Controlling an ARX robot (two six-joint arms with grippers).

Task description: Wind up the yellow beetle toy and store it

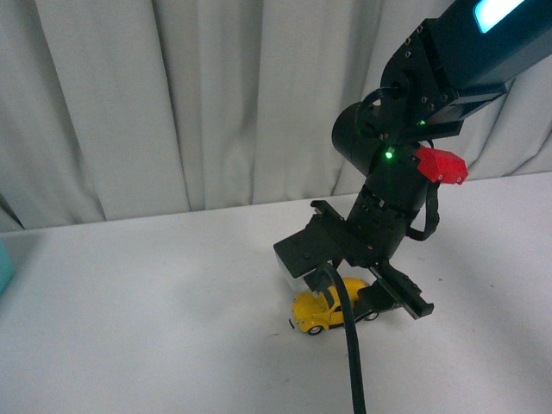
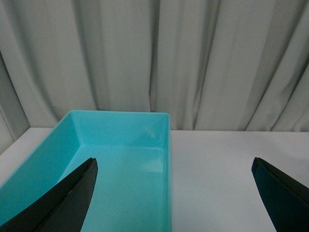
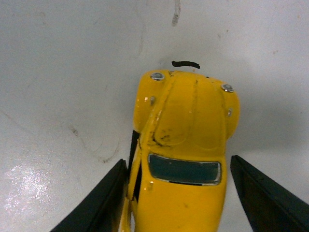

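Note:
The yellow beetle toy point(image 1: 321, 311) stands on the white table under my right arm, partly hidden by it. In the right wrist view the toy point(image 3: 186, 145) lies between the two black fingers point(image 3: 104, 203), hood pointing away. One finger is at the car's side; the other stands a little apart. My right gripper point(image 3: 179, 193) is open around the car. My left gripper point(image 2: 174, 193) is open and empty, hovering over the rim of a teal bin point(image 2: 120, 159). The left arm is out of the front view.
The white table point(image 1: 155, 302) runs back to a grey curtain point(image 1: 172, 103). A sliver of the teal bin point(image 1: 3, 267) shows at the far left edge. A black cable point(image 1: 354, 354) hangs in front of the toy. The bin's inside holds nothing visible.

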